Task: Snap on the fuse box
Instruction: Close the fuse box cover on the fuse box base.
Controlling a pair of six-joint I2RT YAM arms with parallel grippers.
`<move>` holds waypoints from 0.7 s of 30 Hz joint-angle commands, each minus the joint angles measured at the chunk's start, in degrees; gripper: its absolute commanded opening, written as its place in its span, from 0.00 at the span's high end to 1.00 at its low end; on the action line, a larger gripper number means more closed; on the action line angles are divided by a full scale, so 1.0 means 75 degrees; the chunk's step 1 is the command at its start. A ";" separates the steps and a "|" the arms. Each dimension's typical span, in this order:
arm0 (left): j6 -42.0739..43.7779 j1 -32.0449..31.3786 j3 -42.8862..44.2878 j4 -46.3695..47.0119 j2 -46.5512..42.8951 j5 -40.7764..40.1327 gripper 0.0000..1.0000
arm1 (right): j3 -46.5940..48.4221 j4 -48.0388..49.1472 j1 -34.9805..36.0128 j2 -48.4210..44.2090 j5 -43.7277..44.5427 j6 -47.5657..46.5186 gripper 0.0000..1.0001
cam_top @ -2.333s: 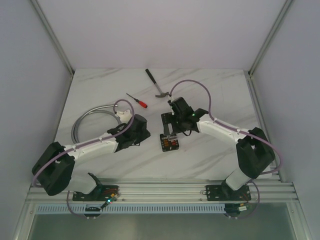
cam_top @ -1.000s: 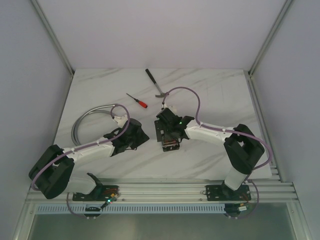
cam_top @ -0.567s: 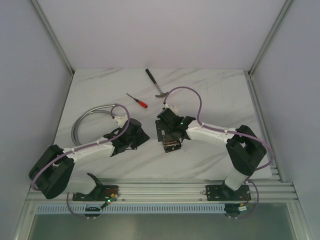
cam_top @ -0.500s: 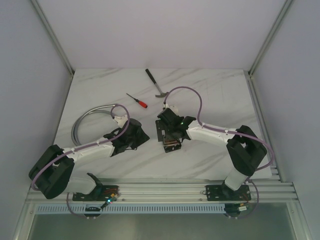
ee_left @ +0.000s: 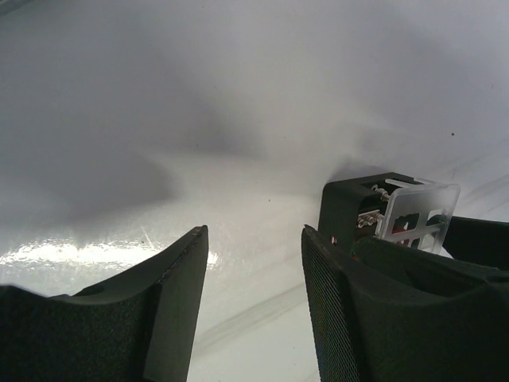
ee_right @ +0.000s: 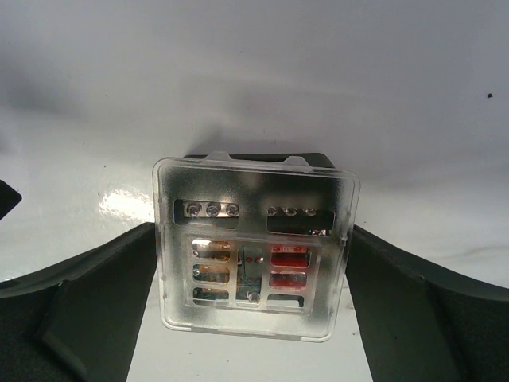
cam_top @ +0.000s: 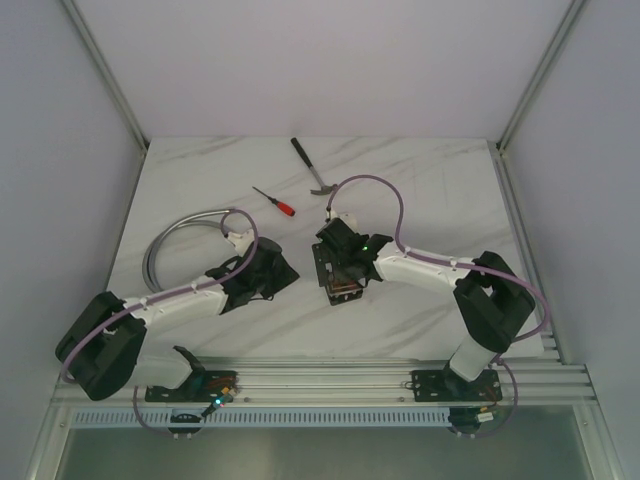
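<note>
- Clear plastic cover [ee_right: 254,179] lies over the black fuse box [ee_right: 253,267] at the centre of the right wrist view, with red and amber fuses showing through it.
- The right tool [ee_right: 253,239] is spread wide, one finger on each side of the box. Whether they touch it I cannot tell.
- In the left wrist view the left tool [ee_left: 254,239] is partly open over bare table [ee_left: 238,119] and holds nothing. The box stands at the right edge.
- Only the top view shows the hammer [cam_top: 313,168], screwdriver [cam_top: 274,201] and grey cable coil [cam_top: 172,240], all above and left of the box.

Hammer [cam_top: 311,167], screwdriver [cam_top: 274,201], perhaps a grey cable [cam_top: 165,234] lie apart.
</note>
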 commanded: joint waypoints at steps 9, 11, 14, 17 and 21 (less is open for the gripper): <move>0.0093 -0.0531 -0.0473 0.1136 -0.0565 0.0466 0.22 | -0.0156 0.0096 0.0047 0.0035 -0.0141 -0.0070 0.00; 0.0124 -0.0806 -0.0548 0.1381 -0.0645 0.0367 0.16 | -0.0132 0.0129 0.0039 0.0050 -0.0233 -0.0068 0.00; 0.0091 -0.1136 -0.0717 0.1683 -0.0736 0.0267 0.09 | -0.0120 0.0190 0.0046 0.0029 -0.0352 -0.0131 0.00; 0.0053 -0.1366 -0.0879 0.1953 -0.0764 0.0257 0.07 | -0.0083 0.0194 0.0043 0.0010 -0.0409 -0.0198 0.00; -0.0077 -0.1525 -0.1144 0.2264 -0.0893 0.0254 0.08 | -0.0070 0.0192 0.0027 0.0038 -0.0558 -0.0216 0.00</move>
